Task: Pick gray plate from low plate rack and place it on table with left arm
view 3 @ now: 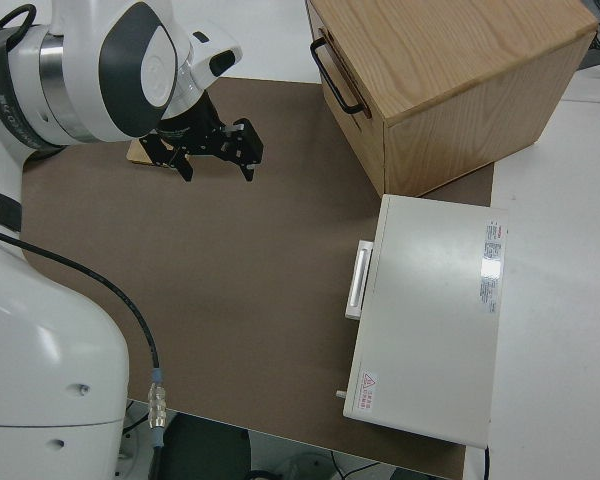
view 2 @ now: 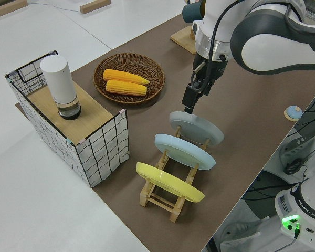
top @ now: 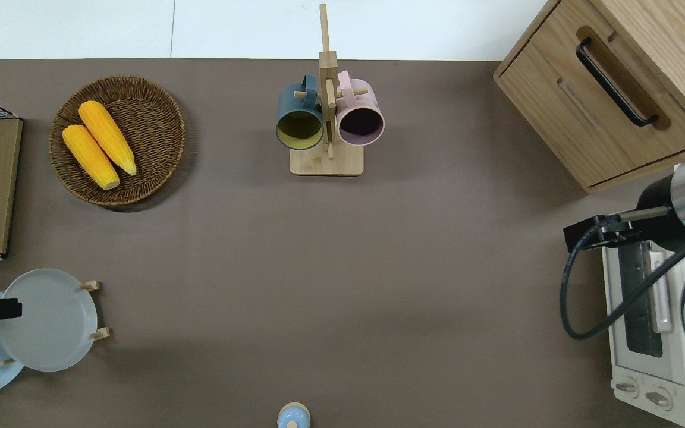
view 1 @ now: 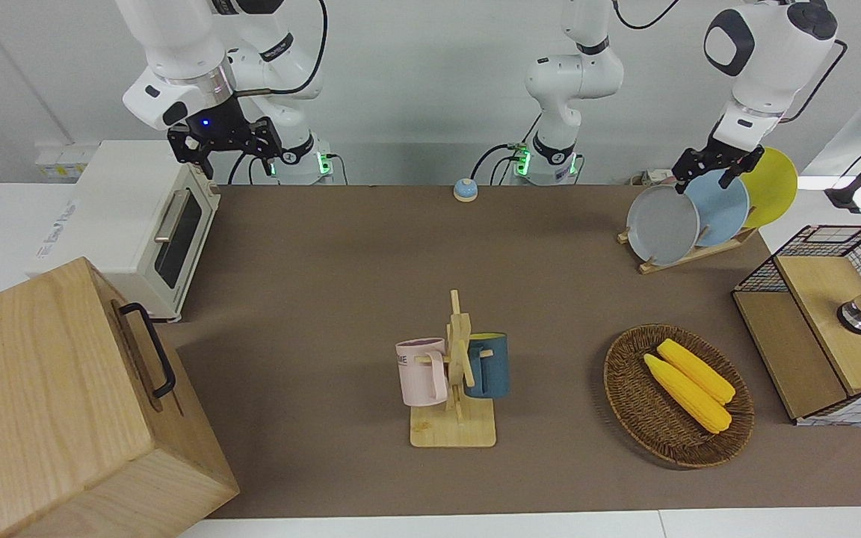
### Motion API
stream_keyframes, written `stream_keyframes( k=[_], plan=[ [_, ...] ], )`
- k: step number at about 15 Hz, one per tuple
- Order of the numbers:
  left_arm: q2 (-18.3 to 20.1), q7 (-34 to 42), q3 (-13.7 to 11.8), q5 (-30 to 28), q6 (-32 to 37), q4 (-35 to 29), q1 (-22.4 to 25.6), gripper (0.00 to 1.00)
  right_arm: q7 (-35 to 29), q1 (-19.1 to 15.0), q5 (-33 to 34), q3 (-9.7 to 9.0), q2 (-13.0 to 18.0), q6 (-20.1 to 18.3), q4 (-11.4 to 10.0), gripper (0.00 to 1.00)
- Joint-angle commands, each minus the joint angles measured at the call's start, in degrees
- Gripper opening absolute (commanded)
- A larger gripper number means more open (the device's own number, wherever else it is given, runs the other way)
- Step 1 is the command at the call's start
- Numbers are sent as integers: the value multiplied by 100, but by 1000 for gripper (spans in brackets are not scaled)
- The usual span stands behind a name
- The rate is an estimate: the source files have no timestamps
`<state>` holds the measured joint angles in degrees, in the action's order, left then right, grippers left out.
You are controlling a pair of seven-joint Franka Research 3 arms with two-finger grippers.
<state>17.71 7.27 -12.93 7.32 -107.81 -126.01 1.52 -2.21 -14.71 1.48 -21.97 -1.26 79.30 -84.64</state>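
**Left gripper poised at the gray plate's top rim**

The right arm is parked. In the low plate rack (view 2: 173, 197), at the left arm's end of the table (view 1: 341, 254), the gray plate (view 1: 662, 224) leans in the end slot, just beside a light blue plate (view 1: 722, 205). The left gripper (view 1: 707, 170) hangs at its upper edge — fingers apart, holding nothing, still above the rim, with the plate directly below.

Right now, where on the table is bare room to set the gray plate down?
The widest bare patch of the table runs between the mug tree and the small blue bell, stretching from the low plate rack toward the toaster oven. It is crowded around the corn basket and wire crate, where the left gripper works by the gray plate.
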Motion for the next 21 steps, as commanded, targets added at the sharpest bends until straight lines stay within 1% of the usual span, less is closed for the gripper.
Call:
stream_keyframes(
  k=[1, 4, 5, 12, 13, 14, 17, 18, 20, 21],
  plan=[
    [207, -50, 27, 103, -486, -599, 138, 998, -69, -146, 37, -124, 20, -81, 53, 983],
    [207, -453, 27, 436, -645, -828, 103, 998, -69, -146, 37, -124, 12, -73, 53, 983],
    [207, -472, 27, 489, -689, -872, 94, 998, -69, -146, 37, -124, 12, -73, 53, 983],
    [145, -463, 27, 534, -786, -1004, 103, 981, -69, -146, 37, -124, 12, -73, 44, 983],
    [145, -463, 19, 534, -803, -1004, 111, 902, -69, -146, 37, -124, 12, -73, 53, 983],
    [136, -463, 19, 534, -812, -1004, 112, 779, -69, -146, 37, -124, 12, -73, 44, 983],
    [119, -463, 19, 525, -926, -1004, 120, 298, -69, -146, 37, -124, 12, -73, 53, 983],
    [119, -472, 19, 525, -970, -1004, 120, 185, -69, -146, 37, -124, 12, -73, 53, 983],
    [119, -472, 1, 525, -1005, -995, 120, 31, -69, -146, 37, -124, 12, -73, 53, 983],
    [119, -463, -8, 525, -1006, -995, 120, 0, -69, -146, 37, -124, 20, -73, 53, 983]
  ],
)
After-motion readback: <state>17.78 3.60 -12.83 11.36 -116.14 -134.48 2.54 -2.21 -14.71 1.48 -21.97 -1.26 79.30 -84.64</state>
